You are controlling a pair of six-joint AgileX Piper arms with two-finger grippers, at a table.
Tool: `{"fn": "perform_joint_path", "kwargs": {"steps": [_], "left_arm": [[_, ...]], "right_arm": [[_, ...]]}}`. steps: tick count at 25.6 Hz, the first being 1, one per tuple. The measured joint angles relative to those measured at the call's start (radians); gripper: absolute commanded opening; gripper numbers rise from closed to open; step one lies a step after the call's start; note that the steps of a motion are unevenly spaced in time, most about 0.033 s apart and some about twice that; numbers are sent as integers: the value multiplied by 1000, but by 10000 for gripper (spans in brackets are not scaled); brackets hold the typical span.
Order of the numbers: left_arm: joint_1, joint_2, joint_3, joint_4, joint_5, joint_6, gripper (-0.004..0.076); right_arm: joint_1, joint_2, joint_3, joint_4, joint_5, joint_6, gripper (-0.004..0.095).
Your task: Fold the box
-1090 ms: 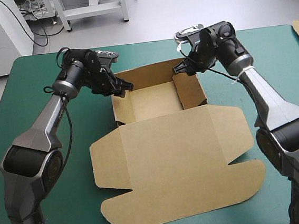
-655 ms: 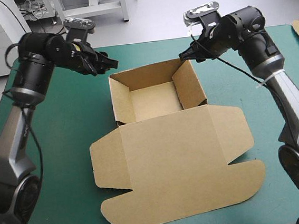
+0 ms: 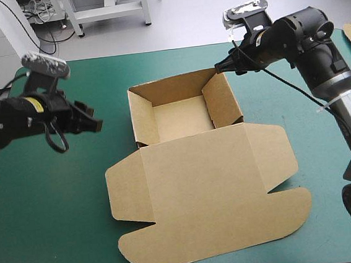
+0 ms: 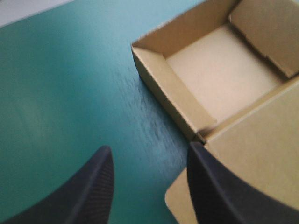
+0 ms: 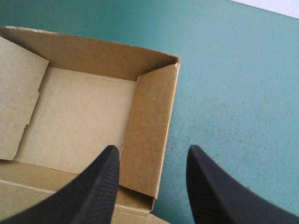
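Two pairs of black fingers (image 4: 88, 196) stand apart with nothing between them: the left gripper (image 3: 94, 124) and the right gripper (image 3: 219, 67) are both open and empty. In the high view the left gripper hovers at centre left over the teal-green cover (image 3: 59, 211), well apart from the box (image 3: 200, 191). The right gripper hangs at upper right, just beside the tray's far right corner and apparently not touching it.

The step in hand looks like drawing clear of the formed tray. To do it well, each arm should keep its fingers spread and away from the raised walls, so that no tucked flap is snagged or pulled loose.

The brown box sits mid-frame. It is an open tray with four upright walls toward the far edge. Its lid lies flat toward the near edge, side flaps spread and front edge rounded.
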Motion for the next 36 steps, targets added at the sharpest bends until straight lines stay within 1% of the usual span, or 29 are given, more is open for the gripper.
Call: {"fn": "perform_joint_path", "kwargs": {"steps": [1, 3, 5, 6, 7, 10, 12, 15, 17, 19, 20, 23, 24, 28, 31, 33, 36], "left_arm": [[0, -46, 81, 4, -4, 7, 115], [0, -157, 292, 18, -62, 19, -10], [0, -288, 486, 18, -165, 24, -8], [0, -389, 603, 0, -239, 24, -8], [0, -472, 700, -26, -288, 24, -8], [0, -676, 927, -83, -354, 27, -8], [0, -780, 1022, -95, -371, 27, -8], [0, -892, 1105, -108, -391, 27, -8], [0, -964, 1141, -111, -402, 27, -8], [0, -1024, 1167, -112, -409, 27, -8], [0, -1044, 1175, -112, -411, 27, -8], [0, -1099, 1180, -111, -415, 27, -8], [0, -1110, 1180, -111, -418, 27, -8], [0, -1123, 1180, -111, -424, 27, -8], [0, -1125, 1180, -111, -425, 27, -8], [0, -1126, 1181, -111, -425, 27, -8], [0, -1126, 1181, -111, -425, 27, -8]], "right_arm": [[0, 7, 17, 0, 0, 0, 423], [0, 40, 45, 0, -1, 0, 423], [0, 95, 53, -1, -4, -1, 423], [0, 132, 53, -7, -12, -1, 423], [0, 167, 53, -7, -18, -1, 423], [0, 257, 53, -16, -31, -2, 423], [0, 306, 53, -33, -36, -4, 419], [0, 362, 53, -40, -43, -4, 418], [0, 390, 53, -41, -50, -4, 398], [0, 413, 54, -41, -60, -4, 316], [0, 419, 55, -41, -61, -4, 249], [0, 428, 56, -41, -64, -4, -28], [0, 428, 56, -42, -64, -5, -13], [0, 428, 55, -61, -72, 5, -22], [0, 428, 53, -115, -65, 8, -22], [-17, 428, 53, -151, -57, 8, -21], [-85, 426, 53, -156, -47, -4, -21]]}}
